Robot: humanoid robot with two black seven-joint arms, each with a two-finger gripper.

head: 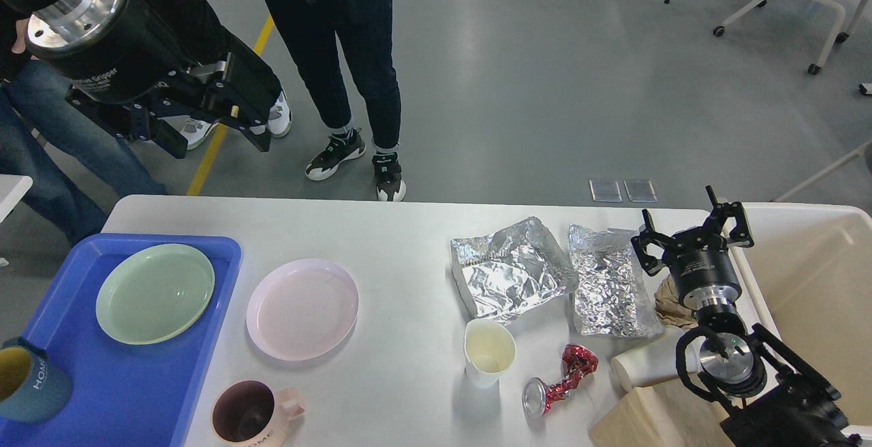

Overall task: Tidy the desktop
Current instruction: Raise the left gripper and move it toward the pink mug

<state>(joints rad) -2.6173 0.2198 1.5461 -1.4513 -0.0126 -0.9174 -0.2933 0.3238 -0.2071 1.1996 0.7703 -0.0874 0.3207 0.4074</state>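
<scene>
Left gripper [214,130] was above the desktop's [402,249] far left corner, jaw state indeterminate. Right gripper [691,234], fingers spread wide and empty, was at the far right edge.

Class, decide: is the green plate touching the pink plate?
Apart. The head view shows the green plate on the blue tray, the tray's rim and bare desktop separating it from the pink plate.

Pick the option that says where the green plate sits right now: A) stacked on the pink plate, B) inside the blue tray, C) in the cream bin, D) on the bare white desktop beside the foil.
B: the green plate lies flat inside the blue tray, while the pink plate sits apart from it on the white desktop.
</scene>
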